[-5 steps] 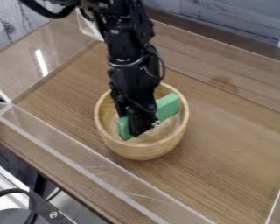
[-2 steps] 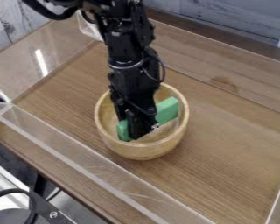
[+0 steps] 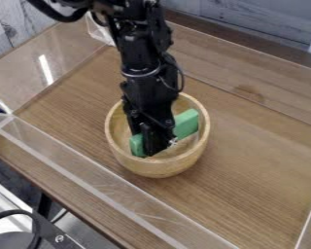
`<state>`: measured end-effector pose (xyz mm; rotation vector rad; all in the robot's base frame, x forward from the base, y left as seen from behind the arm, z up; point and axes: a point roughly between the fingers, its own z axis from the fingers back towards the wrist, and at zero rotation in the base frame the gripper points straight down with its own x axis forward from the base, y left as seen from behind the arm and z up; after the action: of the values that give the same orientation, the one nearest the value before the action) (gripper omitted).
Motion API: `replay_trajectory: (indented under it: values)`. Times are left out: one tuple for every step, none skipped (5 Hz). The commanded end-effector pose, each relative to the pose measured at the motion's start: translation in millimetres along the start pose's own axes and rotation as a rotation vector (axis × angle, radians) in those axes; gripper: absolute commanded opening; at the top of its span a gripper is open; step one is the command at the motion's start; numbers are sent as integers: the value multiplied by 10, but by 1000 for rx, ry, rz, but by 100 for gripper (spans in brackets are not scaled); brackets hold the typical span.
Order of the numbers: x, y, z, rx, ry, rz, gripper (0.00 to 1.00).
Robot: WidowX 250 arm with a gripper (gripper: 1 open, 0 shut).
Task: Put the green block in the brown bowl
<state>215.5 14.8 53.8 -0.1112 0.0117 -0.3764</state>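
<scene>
The brown bowl [image 3: 145, 163] of light wood stands near the middle of the wooden table. Inside it lies the green block [image 3: 181, 127], leaning against the bowl's right inner wall. My black gripper [image 3: 153, 142] points straight down into the bowl, its fingers shut on the middle of the green block. The arm hides the middle part of the block and the bowl's bottom.
The wooden table [image 3: 262, 165] is ringed by clear acrylic walls [image 3: 67, 180] at the front and left. A black cable [image 3: 16, 229] lies outside at the bottom left corner.
</scene>
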Motion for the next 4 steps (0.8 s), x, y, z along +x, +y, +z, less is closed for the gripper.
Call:
replay_trajectory:
  values:
    - [120,36,100,18,-37,-10,0]
    - [126,36,104,15,-35,-9,0]
    - [131,37,104,13,-33,-9,0]
    - [135,38,105,10,-31,-8,0]
